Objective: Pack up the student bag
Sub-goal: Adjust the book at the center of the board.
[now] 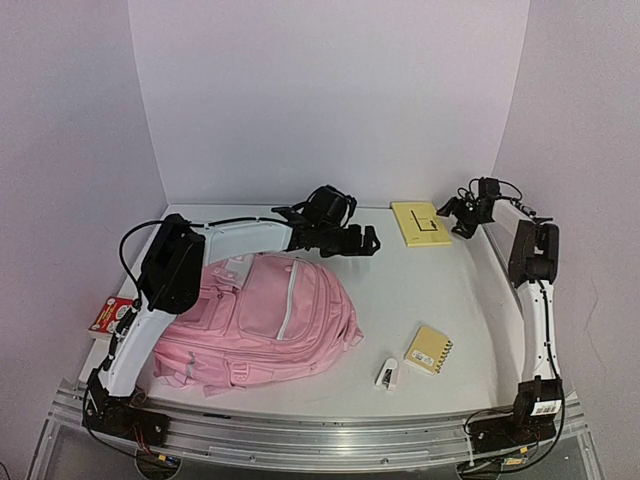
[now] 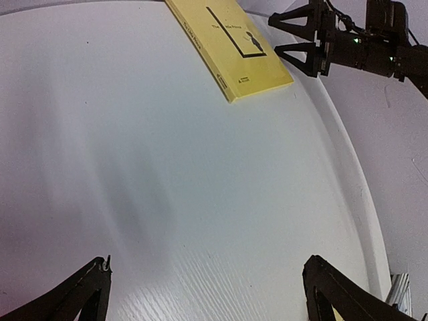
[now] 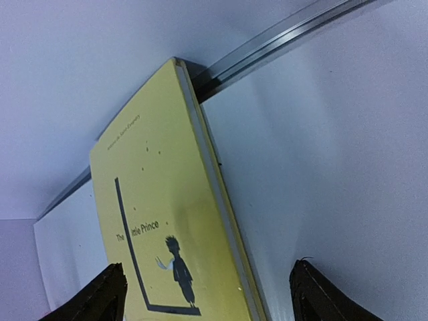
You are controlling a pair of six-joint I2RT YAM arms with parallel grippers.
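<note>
The pink student bag (image 1: 262,318) lies flat at the left of the table, zips shut. My left gripper (image 1: 366,241) hovers open and empty just past the bag's top edge; its wrist view (image 2: 207,287) shows bare table between the fingers. A yellow book (image 1: 420,222) lies at the back right; it also shows in the left wrist view (image 2: 231,43) and the right wrist view (image 3: 167,227). My right gripper (image 1: 448,212) is open and empty at the book's right edge, its fingers straddling that edge (image 3: 207,294).
A small yellow spiral notepad (image 1: 429,350) and a white stapler (image 1: 388,373) lie near the front right. A red-and-white packet (image 1: 110,314) sits at the table's left edge. A metal rail (image 3: 281,40) runs along the back wall behind the book.
</note>
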